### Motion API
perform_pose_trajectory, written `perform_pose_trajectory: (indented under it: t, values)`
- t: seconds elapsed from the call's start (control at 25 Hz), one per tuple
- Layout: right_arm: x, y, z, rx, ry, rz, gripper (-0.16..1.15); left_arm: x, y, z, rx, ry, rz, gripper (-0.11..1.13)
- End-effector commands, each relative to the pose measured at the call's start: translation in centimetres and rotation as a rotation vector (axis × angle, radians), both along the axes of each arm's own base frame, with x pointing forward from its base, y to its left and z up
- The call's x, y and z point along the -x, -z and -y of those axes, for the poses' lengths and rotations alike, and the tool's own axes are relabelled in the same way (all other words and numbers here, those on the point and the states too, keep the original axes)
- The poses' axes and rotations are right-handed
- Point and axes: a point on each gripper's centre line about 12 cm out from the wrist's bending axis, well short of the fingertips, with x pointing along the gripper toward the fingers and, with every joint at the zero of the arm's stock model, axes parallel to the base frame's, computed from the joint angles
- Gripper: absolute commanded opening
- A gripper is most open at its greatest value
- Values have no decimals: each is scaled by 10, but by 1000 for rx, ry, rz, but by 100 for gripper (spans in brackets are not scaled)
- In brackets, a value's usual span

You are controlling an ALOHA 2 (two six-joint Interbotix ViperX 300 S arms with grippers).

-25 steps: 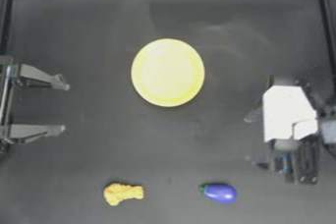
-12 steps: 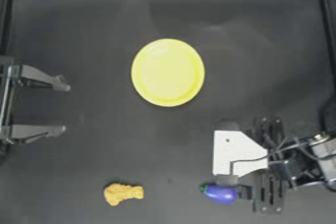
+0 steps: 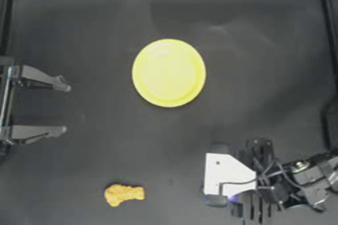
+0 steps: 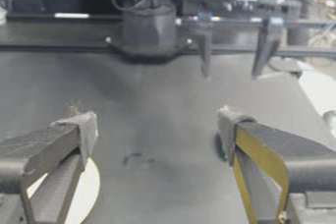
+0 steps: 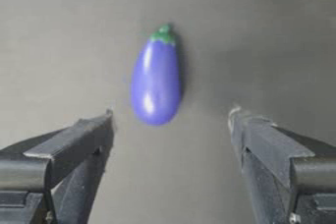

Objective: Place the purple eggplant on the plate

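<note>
Since the earlier frames the right gripper [image 5: 169, 120] has been swung from mid-right of the table [image 3: 79, 31] down toward the near edge, and is now held directly over the eggplant [image 5: 156, 78]; from above only a sliver of purple is seen beneath it. Jaws are spread wide, nothing held. Eggplant lies just ahead of the fingertips, centred in the gap, long axis along the reach, stem cap pointing away. Plate [image 3: 168, 73] sits well apart, mid-table, bare. Left gripper [image 3: 63, 108] is parked at left, jaws apart. Right arm is judged far nearer; a short advance should bracket the body
</note>
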Motion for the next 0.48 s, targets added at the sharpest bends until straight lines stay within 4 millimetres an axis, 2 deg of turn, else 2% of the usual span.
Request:
perform_pose_trajectory:
  t: [0.04,0.48]
  values:
    - [-1,3,-1,-21,8,37,98,-3,-9,-1,1,-3,17,101]
    - [-8,37,-10,-43,26,11,98,-3,-9,-1,0,-3,18,101]
